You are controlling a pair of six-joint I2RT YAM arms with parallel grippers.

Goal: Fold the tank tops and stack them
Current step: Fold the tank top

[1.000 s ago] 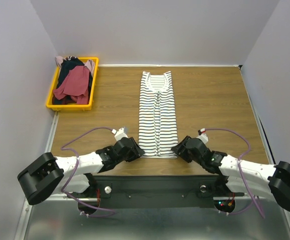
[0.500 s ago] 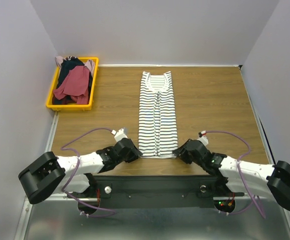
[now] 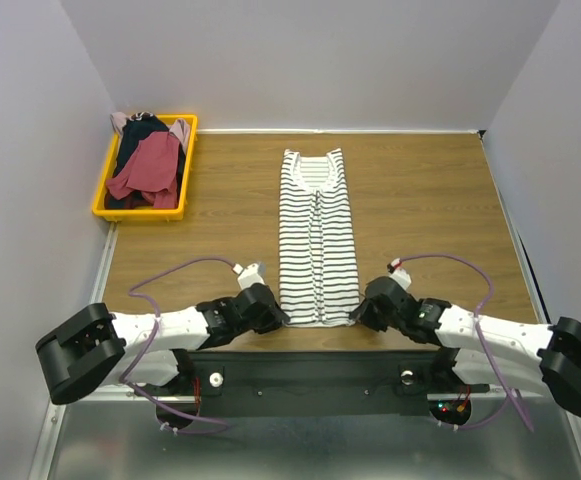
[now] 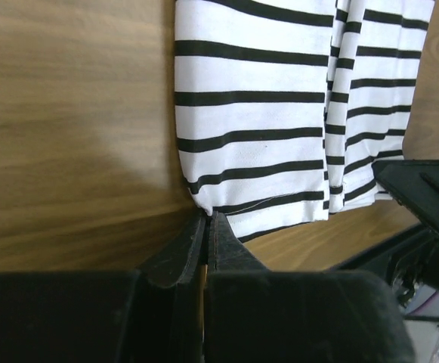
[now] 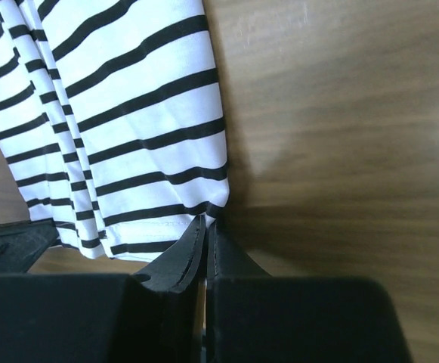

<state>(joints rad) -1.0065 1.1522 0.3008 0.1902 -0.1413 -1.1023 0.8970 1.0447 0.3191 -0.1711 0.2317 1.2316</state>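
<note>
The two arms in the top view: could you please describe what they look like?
The left arm and right arm have white tubular links and bulky black joint housings. The left gripper and right gripper are black with tapering fingers. A thin purple cable loops along each arm.

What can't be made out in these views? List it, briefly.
- Wrist views: how much of the striped tank top hem sits inside the left pincer and right pincer; their own fingers cover it.
- Top view: both sets of fingertips, hidden under the wrist bodies.
- Top view: how many tops fill the yellow basket; they are piled and overlapping.
</note>
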